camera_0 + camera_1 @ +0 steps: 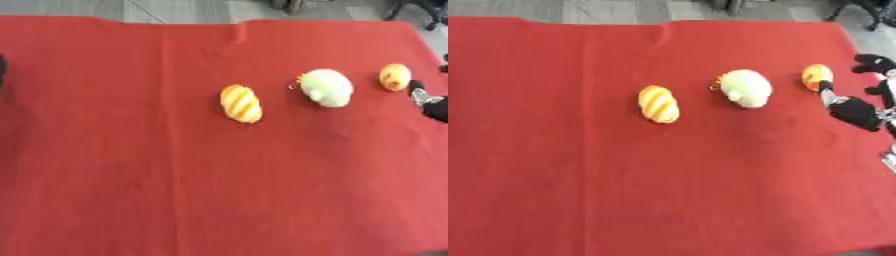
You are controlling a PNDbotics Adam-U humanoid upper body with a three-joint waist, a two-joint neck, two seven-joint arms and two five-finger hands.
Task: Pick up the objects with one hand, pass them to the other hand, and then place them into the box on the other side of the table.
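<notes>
Cut off, blurred, or too small to read

Right hand (857, 111) cropped by the right edge of the frame, only part of it in sight, finger pose not readable. Dark sliver (3, 70) at the far left edge, clipped and unidentifiable. Small thing (713, 87) on the left side of the pale green plush (745, 88) too tiny to make out. Striped yellow object (658, 104) and small orange object (816, 77) softened by blur, surface detail lost. Dark shapes along the top right corner cut by the frame.
</notes>
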